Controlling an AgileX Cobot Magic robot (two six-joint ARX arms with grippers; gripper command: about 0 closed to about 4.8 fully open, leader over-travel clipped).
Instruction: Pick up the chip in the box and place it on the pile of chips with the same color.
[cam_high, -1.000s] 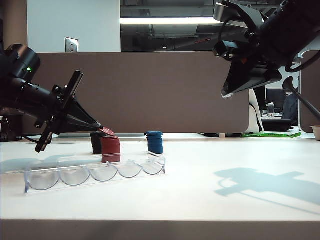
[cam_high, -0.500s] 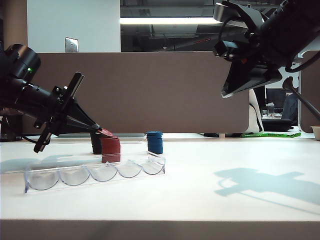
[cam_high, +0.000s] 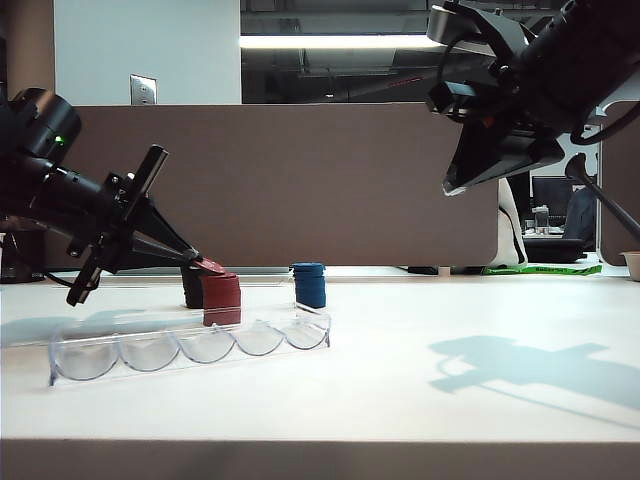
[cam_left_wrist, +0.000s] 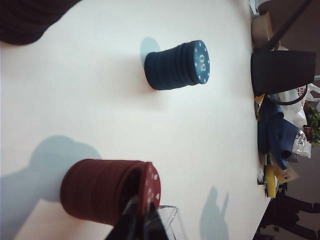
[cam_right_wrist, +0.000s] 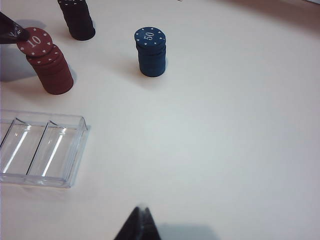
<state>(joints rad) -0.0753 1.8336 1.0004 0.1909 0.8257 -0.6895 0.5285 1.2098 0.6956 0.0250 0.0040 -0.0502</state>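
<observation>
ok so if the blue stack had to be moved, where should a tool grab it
Grip the blue stack across its round side wall, low down so all its chips are caught, coming from above with the jaws straddling it. It stands upright and alone on the table, well clear of the red pile and black stack.

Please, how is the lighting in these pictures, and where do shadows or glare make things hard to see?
Exterior view: backlit by a bright ceiling strip, so the left gripper and right arm are near silhouettes; the right arm casts a shadow on the table. Left wrist view: soft shadows beside the red stack and blue stack. Right wrist view: even light, glare streaks on the clear tray.
</observation>
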